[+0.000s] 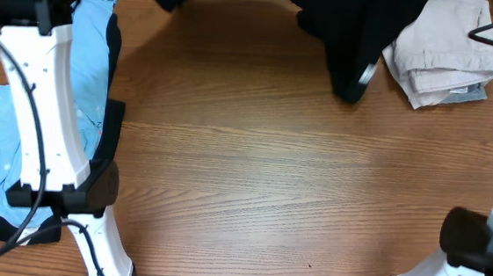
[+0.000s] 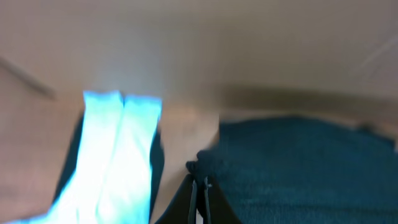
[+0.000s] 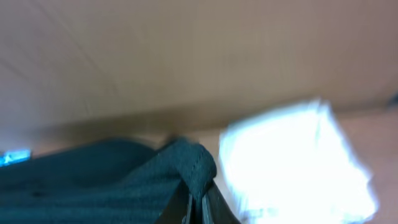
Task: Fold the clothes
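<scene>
Black garment (image 1: 351, 40), far side of table (image 1: 270, 175): my left gripper (image 2: 199, 186) and right gripper (image 3: 198, 198) each pinch its edge.

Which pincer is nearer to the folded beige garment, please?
Right. The right pincer grips the black garment just beside the beige garment; the left pincer grips it farther off, next to the light blue garment.

No legible text anywhere — small label (image 1: 368, 74) on the black garment (image 1: 352, 32) only a blur
</scene>
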Action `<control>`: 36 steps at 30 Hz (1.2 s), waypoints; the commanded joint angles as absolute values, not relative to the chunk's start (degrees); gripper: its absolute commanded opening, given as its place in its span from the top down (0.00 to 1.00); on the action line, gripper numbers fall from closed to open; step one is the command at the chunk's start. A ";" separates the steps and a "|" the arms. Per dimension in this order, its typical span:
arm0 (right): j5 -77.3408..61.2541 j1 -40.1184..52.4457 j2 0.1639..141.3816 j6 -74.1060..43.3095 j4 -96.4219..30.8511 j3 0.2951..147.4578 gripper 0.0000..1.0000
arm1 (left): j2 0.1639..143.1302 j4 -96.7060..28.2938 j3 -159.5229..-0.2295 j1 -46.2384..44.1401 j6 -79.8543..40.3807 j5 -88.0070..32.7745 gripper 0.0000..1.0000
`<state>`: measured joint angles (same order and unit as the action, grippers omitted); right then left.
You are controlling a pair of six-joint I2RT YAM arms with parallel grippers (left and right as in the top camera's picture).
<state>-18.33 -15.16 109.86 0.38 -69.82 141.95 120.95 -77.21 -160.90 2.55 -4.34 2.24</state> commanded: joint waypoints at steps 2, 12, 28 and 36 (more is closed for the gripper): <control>-19.59 -16.99 110.93 1.28 -75.55 138.37 0.96 | 122.45 -83.59 -160.13 5.65 -8.60 8.51 0.96; -20.25 -16.99 109.67 -0.01 -91.33 138.28 0.96 | 121.58 -96.82 -157.60 10.07 -7.49 -3.31 0.96; -8.47 -10.33 88.53 -10.28 -94.11 110.06 0.96 | 102.61 -96.79 -117.67 11.07 -7.68 -2.37 0.96; -8.19 -10.07 73.84 -17.08 -90.24 84.62 0.96 | 96.71 -92.75 -98.39 10.04 -9.74 -2.39 0.96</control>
